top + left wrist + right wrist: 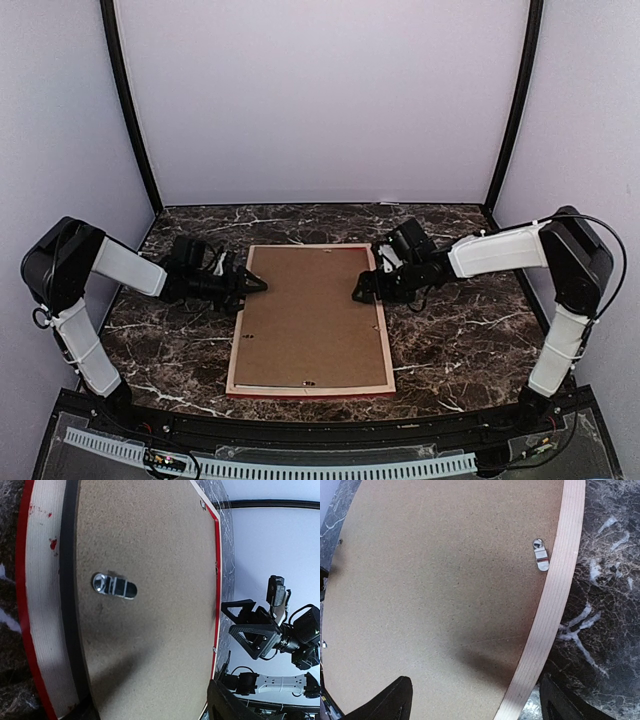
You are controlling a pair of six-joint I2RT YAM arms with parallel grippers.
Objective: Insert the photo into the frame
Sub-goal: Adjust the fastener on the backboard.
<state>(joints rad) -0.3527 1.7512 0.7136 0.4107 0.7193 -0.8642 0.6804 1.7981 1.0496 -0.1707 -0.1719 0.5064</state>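
Left gripper and right gripper were found spread, empty, at opposite edges of the frame, laid face-down on the table, presumably to reach its clips; photo unseen.

The frame shows a pale, matt wooden back with fine straight grain, edged in red paint that has left a few flecks on the wood. The board set in it is brown pressed fibre, speckled, dull and slightly rough, and its small clip is bright, shiny metal. The counter looks like smooth dark marble with white veins, while the left tool and right tool are matt black plastic.
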